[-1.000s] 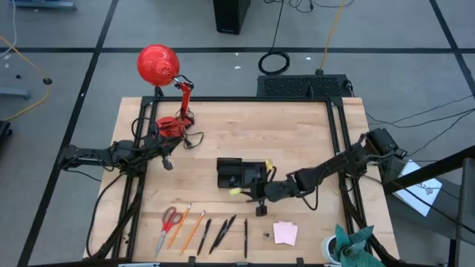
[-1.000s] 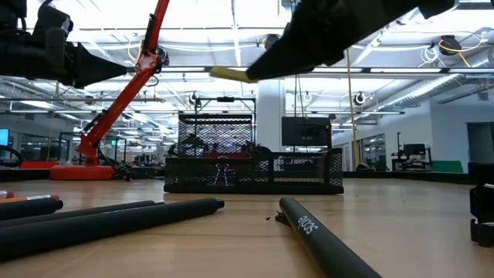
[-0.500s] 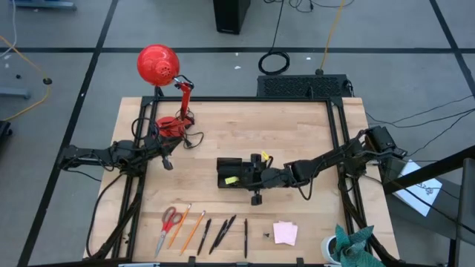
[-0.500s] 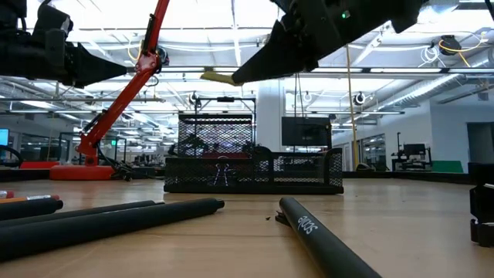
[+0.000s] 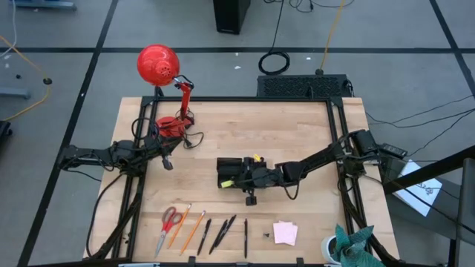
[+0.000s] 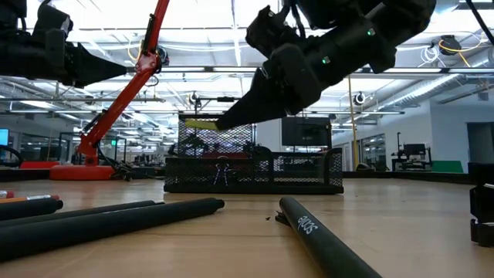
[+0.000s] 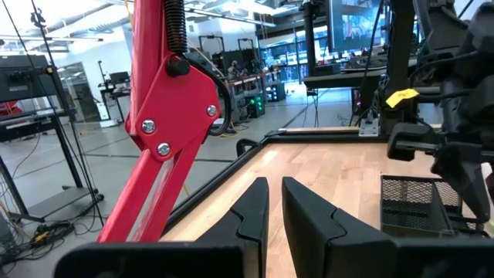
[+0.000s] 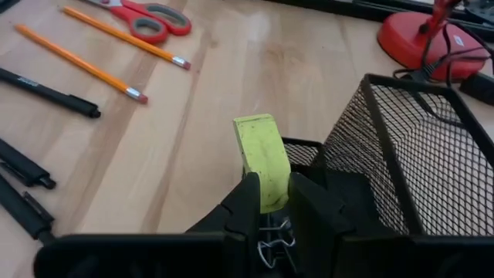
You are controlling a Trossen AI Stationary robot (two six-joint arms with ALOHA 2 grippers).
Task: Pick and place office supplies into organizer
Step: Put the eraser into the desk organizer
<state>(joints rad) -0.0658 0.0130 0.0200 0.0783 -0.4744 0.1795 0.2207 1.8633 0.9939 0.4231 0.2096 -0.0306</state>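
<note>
The yellow-green piece [image 8: 261,158] is pinched between the two fingers of the right pincer [image 5: 231,180], held above the black mesh organizer [image 5: 236,172] at its left end, over the edge of a low front compartment in which a binder clip [image 8: 272,235] lies. In the right wrist view the piece is a short flat strip, its long axis running straight out from the fingers, its free end pointing away from the wrist toward the bare bench beyond the tray's wall. In the low view it shows as a thin yellow bar [image 6: 199,123] lying about level, just above the mesh rim.

The right arm reaches in from the bench's right side, stretched long and low across the organizer, its forearm sloping down toward the pincer tip in the low view.

The left pincer [image 5: 168,162] waits near the left side of the bench, beside the red desk lamp [image 5: 175,124], its fingers close together with only a narrow gap and holding nothing.

Along the near edge of the bench [image 5: 297,133] lie the red-handled scissors [image 5: 170,222], two orange pencils [image 5: 187,228], several dark pens [image 5: 225,233] and, further right, the pink sticky-note pad [image 5: 285,233].
</note>
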